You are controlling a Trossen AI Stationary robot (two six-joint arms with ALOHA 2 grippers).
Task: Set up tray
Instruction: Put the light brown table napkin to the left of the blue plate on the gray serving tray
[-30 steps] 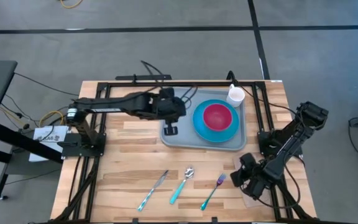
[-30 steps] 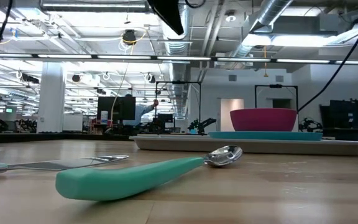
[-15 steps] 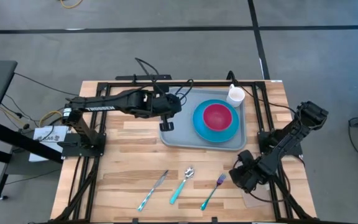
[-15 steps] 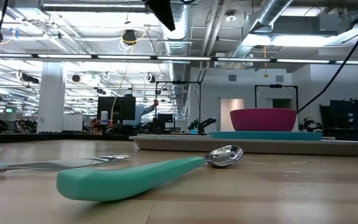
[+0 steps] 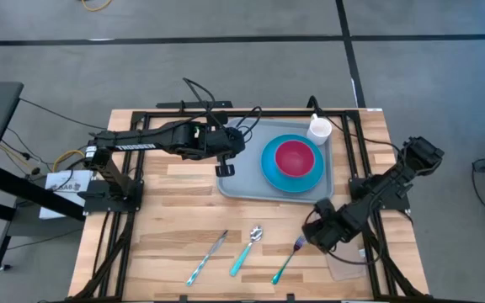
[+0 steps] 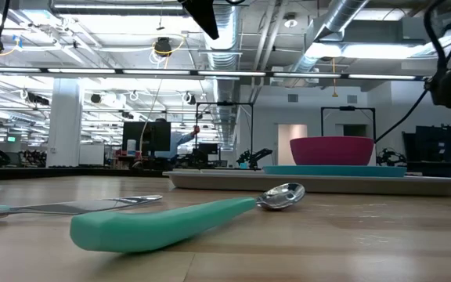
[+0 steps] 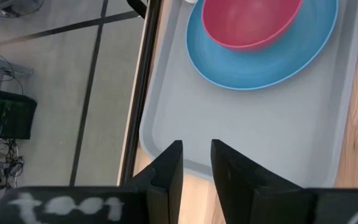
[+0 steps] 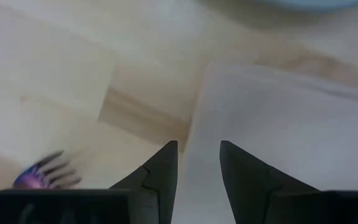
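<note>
Tray (image 5: 251,181) sits toward the far side of the wooden table (image 5: 167,227), grey-blue and flat with a raised rim, and everything else is best placed against it. On the tray rests a blue plate (image 5: 269,172), and in the plate stands a pink bowl (image 5: 294,157); a small white cup (image 5: 318,130) stands at the tray's far right corner. In the low view the tray (image 6: 210,182) shows as a thin slab across the table, with the plate's edge (image 6: 335,170) and the bowl (image 6: 331,150) rising above it.

The left gripper (image 5: 228,169) hangs over the tray's left edge, nearer the corner away from the cutlery. In the left wrist view its fingers (image 7: 169,171) stand slightly parted with a narrow gap between them, released and holding nothing, with the tray's rim (image 7: 151,134) below them and the plate (image 7: 216,71) and bowl (image 7: 247,22) farther along the tray.

The right gripper (image 5: 312,238) is low over the table on the near side of the tray's right end, just beside the head of the fork (image 5: 289,257). Its fingers (image 8: 160,168) are apart and empty in the right wrist view, above the edge of a pale tan napkin (image 8: 278,124) lying flat on the table; the fork's tines (image 8: 42,174) show blurred to one side.

In a row nearer than the tray lie a knife (image 5: 206,257), a teal-handled spoon (image 5: 247,250) and the fork. The spoon (image 6: 171,219) fills the foreground of the low view, with the knife (image 6: 61,206) beside it.
</note>
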